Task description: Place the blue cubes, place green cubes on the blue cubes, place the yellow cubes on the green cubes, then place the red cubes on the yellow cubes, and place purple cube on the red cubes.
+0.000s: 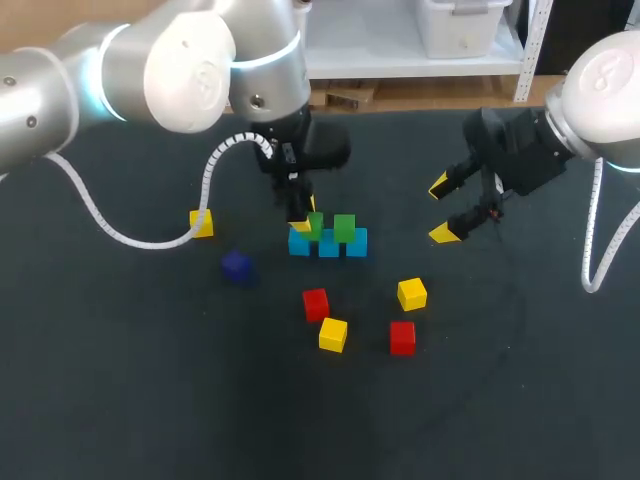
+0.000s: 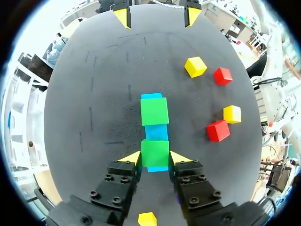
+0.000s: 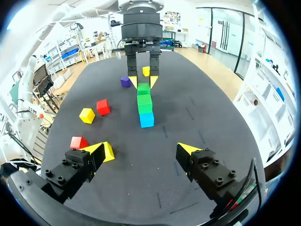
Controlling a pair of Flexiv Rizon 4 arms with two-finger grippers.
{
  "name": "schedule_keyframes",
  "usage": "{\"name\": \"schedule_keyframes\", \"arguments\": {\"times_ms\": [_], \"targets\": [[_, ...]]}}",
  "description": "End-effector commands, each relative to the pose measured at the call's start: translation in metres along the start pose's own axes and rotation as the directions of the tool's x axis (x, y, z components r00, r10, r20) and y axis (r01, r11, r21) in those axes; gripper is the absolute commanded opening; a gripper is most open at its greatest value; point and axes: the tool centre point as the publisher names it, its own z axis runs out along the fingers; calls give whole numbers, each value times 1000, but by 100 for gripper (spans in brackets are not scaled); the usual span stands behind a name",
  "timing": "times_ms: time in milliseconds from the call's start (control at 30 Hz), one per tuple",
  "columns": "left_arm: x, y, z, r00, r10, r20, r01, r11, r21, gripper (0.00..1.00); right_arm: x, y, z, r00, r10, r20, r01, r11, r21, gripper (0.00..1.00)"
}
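Note:
Three blue cubes (image 1: 328,244) lie in a row mid-table. Two green cubes rest on the row, one (image 1: 344,228) (image 2: 154,111) across the two blue cubes farther from my left gripper. The other green cube (image 1: 315,224) (image 2: 154,152) sits across the two nearest blue cubes, with my left gripper (image 1: 306,218) (image 2: 155,157) shut on it from both sides. A bare blue top (image 2: 156,132) shows between the greens. My right gripper (image 1: 445,210) (image 3: 146,150) hangs open to the right of the row, holding nothing.
Loose cubes lie in front of the row: red (image 1: 316,304), yellow (image 1: 333,334), red (image 1: 402,337) and yellow (image 1: 412,294). A purple cube (image 1: 237,267) and another yellow cube (image 1: 201,223) lie to the left, near the left arm's white cable (image 1: 205,190).

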Motion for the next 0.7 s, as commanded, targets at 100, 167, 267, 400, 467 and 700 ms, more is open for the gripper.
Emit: {"name": "schedule_keyframes", "arguments": {"times_ms": [100,167,267,400,467,700], "targets": [[-1,4,1,1000,2,-4,-2,1000,9,38,0,0,0,1000,-1,3,1,1000,-1,100],[-2,4,1,1000,3,-5,-3,1000,10,41,0,0,0,1000,-1,3,1,1000,-1,100],[-2,4,1,1000,3,-6,-3,1000,11,45,0,0,0,1000,-1,3,1,1000,-1,100],[-2,4,1,1000,2,-8,-2,1000,13,54,0,0,0,1000,-1,3,1,1000,-1,100],[-1,4,1,1000,2,-7,-2,1000,13,70,0,0,0,1000,-1,3,1,1000,-1,100],[0,1,-10,1000,20,13,-20,1000,8,100,0,0,0,1000,-1,3,1,1000,-1,100]]}}
